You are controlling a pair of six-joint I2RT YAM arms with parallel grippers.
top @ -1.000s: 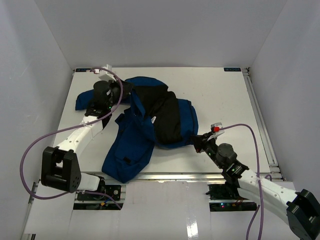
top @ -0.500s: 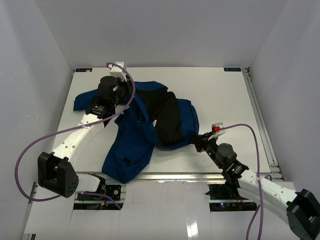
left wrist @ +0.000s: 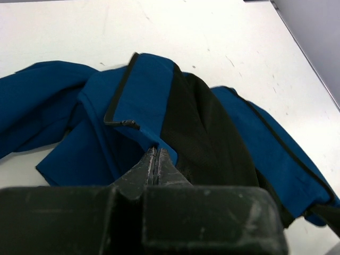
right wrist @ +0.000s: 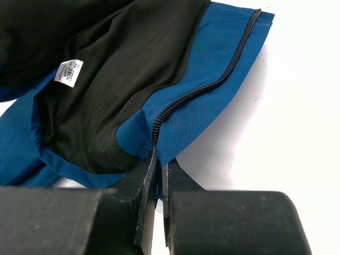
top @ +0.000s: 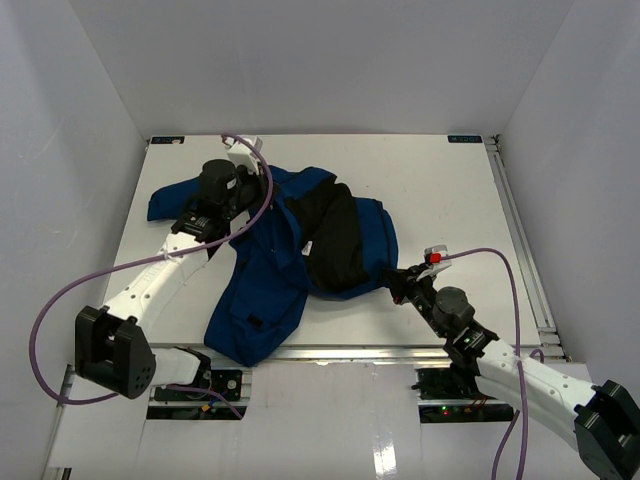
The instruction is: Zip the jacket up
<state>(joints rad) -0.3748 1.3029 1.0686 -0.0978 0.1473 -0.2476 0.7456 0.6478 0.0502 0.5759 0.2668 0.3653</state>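
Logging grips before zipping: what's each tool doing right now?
Left tool: closed on the jacket edge.
Right tool: closed on the jacket by its zipper.

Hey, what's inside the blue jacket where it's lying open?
Lying open, the jacket shows black mesh lining with a small white label on it. Folded blue fabric hides the rest of the inside.

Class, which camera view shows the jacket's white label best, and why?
Right wrist: the label lies close and clear on the jacket's lining. The top view shows at most a tiny white speck; the left wrist view shows none.
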